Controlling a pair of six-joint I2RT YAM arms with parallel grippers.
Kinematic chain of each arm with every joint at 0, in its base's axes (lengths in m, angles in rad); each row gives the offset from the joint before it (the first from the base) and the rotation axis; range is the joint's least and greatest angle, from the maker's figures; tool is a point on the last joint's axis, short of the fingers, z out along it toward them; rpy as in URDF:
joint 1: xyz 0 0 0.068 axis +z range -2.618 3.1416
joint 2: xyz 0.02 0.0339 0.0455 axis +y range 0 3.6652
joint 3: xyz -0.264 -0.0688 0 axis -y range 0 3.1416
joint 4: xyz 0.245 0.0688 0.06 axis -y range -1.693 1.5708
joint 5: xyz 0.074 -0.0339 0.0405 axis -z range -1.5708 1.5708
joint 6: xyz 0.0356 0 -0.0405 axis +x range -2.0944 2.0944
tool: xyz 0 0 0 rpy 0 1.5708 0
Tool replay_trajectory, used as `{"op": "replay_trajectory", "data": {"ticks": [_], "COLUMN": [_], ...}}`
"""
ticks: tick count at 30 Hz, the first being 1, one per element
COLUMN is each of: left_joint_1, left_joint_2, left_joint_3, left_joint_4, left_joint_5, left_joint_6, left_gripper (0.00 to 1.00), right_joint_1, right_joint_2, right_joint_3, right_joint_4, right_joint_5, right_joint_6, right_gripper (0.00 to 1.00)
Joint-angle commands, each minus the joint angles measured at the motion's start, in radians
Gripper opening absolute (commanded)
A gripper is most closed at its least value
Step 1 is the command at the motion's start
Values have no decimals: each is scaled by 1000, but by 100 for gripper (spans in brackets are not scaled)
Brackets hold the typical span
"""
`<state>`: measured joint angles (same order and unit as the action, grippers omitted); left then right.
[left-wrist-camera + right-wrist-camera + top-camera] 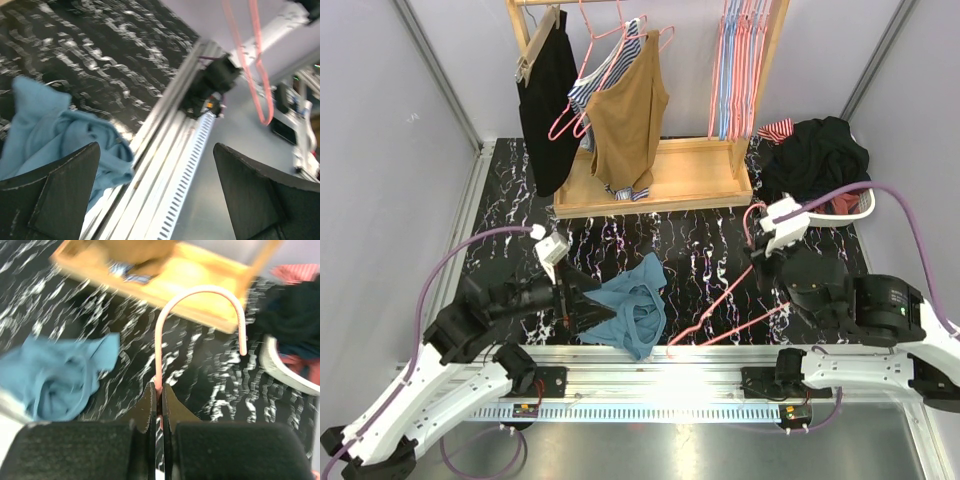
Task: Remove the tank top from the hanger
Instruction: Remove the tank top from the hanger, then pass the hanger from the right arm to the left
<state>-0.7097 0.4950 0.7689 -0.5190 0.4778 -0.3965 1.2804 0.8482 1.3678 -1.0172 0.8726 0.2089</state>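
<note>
The blue tank top [632, 305] lies crumpled on the black marbled table, off the hanger; it also shows in the left wrist view [45, 125] and the right wrist view [55, 377]. My left gripper [588, 305] is wide open and empty at the top's left edge; in its wrist view [155, 190] the garment lies beside the left finger. My right gripper [760, 255] is shut on the neck of the bare pink hanger [715, 300], whose hook curves up ahead of the closed jaws [160, 390]. The hanger [200, 290] slants down toward the rail, to the right of the top.
A wooden rack [660, 170] at the back holds a brown tank top [628, 120], a black garment [548, 100] and a bunch of spare pink hangers [738, 65]. A pile of dark clothes [820, 155] lies at the back right. An aluminium rail [650, 360] runs along the near edge.
</note>
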Motion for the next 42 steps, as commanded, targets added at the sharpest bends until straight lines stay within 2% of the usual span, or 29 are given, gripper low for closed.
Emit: {"op": "replay_trajectory", "data": {"ticks": [1, 2, 5, 8, 11, 16, 22, 30, 34, 35, 37, 38, 41, 42], "left_joint_1": [-4, -4, -11, -45, -118, -238, -292, -344, -392, -395, -402, -402, -402, -402], "left_joint_2": [77, 123, 209, 263, 318, 369, 392, 462, 517, 527, 539, 539, 519, 510], "left_joint_3": [52, 61, 111, 154, 202, 224, 225, 234, 271, 280, 297, 302, 311, 319], "left_joint_4": [169, 183, 154, 108, -8, -104, -168, -118, -151, -165, -206, -219, -248, -254], "left_joint_5": [230, 310, 422, 447, 391, 271, 60, 53, 84, 85, 76, 68, 9, -10], "left_joint_6": [-43, -56, -62, -41, 13, 53, 61, 65, 79, 82, 91, 94, 93, 91], "left_gripper": [99, 99, 99, 99, 99, 99, 99, 98, 76, 57, 41, 28, 0, 0], "right_joint_1": [5, 5, 5, 4, 4, 4, -1, -6, -12, -16, -21, -26, -33, -39], "right_joint_2": [-12, -5, 40, 93, 141, 224, 253, 249, 247, 242, 236, 230, 218, 213], "right_joint_3": [-68, -70, -84, -101, -95, -46, -26, -27, -30, -30, -32, -32, -39, -42], "right_joint_4": [109, 97, 94, 155, 232, 319, 425, 499, 523, 526, 528, 523, 511, 505], "right_joint_5": [-238, -235, -257, -248, -216, -159, -175, -156, -106, -84, -70, -70, -80, -77], "right_joint_6": [-101, -100, -103, -127, -149, -167, -169, -186, -198, -203, -203, -204, -203, -204], "right_gripper": [0, 0, 0, 0, 0, 0, 0, 0, 0, 0, 0, 0, 0, 0]}}
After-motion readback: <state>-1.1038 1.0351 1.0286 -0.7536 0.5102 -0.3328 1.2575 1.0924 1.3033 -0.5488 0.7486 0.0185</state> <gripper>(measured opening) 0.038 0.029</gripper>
